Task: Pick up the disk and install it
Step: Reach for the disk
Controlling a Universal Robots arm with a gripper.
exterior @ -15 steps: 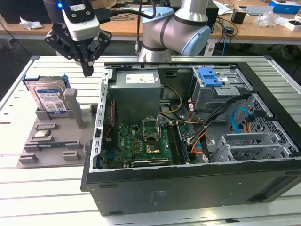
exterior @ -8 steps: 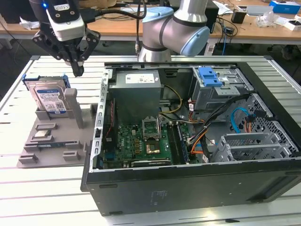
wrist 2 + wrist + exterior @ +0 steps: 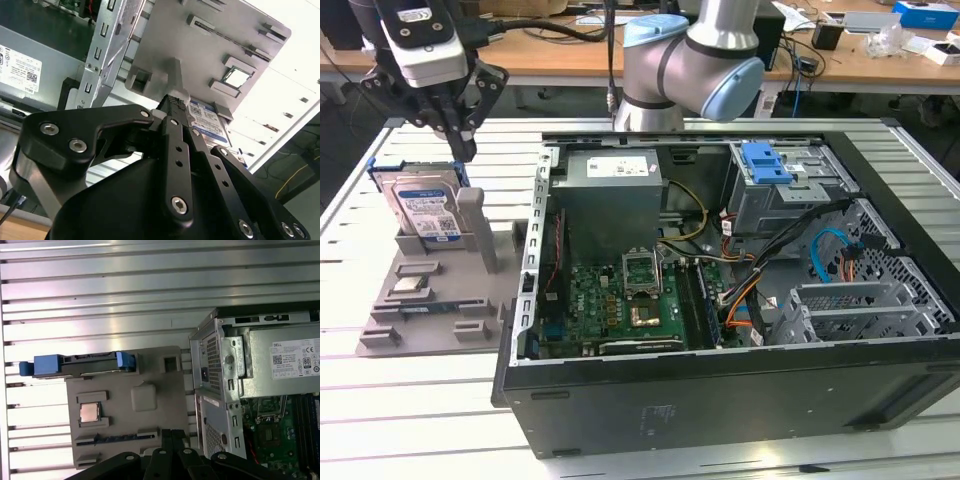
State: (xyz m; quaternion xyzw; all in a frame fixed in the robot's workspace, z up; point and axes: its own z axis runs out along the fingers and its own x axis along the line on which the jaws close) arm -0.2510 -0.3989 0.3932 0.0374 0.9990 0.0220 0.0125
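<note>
The disk (image 3: 424, 211) stands on edge in a slot at the back of the grey fixture (image 3: 440, 315), silver with a white-and-blue label and blue side rails. From above, in the first wrist view, the disk (image 3: 82, 365) shows as a thin bar with blue ends. Its label (image 3: 207, 120) peeks past the fingers in the second wrist view. My gripper (image 3: 464, 150) hangs just above and slightly toward the exterior view's right of the disk, apart from it. The gripper (image 3: 175, 98) (image 3: 172, 432) is shut with nothing between its fingers.
The open computer case (image 3: 535, 290) lies on the slatted table at the exterior view's right of the fixture. Inside are a grey power supply box (image 3: 610, 175), the motherboard (image 3: 620, 300) and a blue bracket (image 3: 765, 162) on the drive cage. A processor chip (image 3: 90, 412) sits on the fixture.
</note>
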